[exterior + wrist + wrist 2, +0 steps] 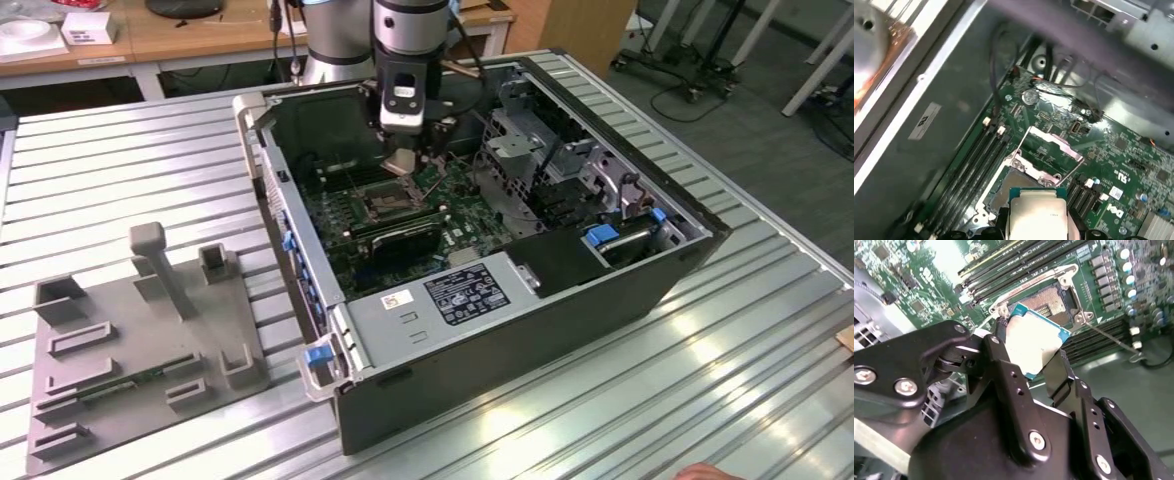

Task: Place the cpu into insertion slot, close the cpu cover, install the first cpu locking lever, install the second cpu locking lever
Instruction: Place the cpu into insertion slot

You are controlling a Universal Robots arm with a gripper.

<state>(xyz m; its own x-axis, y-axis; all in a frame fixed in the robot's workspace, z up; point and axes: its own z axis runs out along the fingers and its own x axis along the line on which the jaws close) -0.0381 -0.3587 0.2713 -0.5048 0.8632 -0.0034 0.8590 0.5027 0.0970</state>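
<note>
Black fingers (1004, 367) of the gripper (1030, 361) pinch the cpu (1034, 340) by two opposite edges. It hangs just above the insertion slot (1051, 300), not yet seated, silvery lid facing the wrist. I judge it light, rigid and fragile underneath, so the edges are the safe hold. Being square, it has no long axis, and its sides look well skewed to the slot's rim. At the slot's far side, the cpu cover (1051, 147) stands hinged open.
</note>
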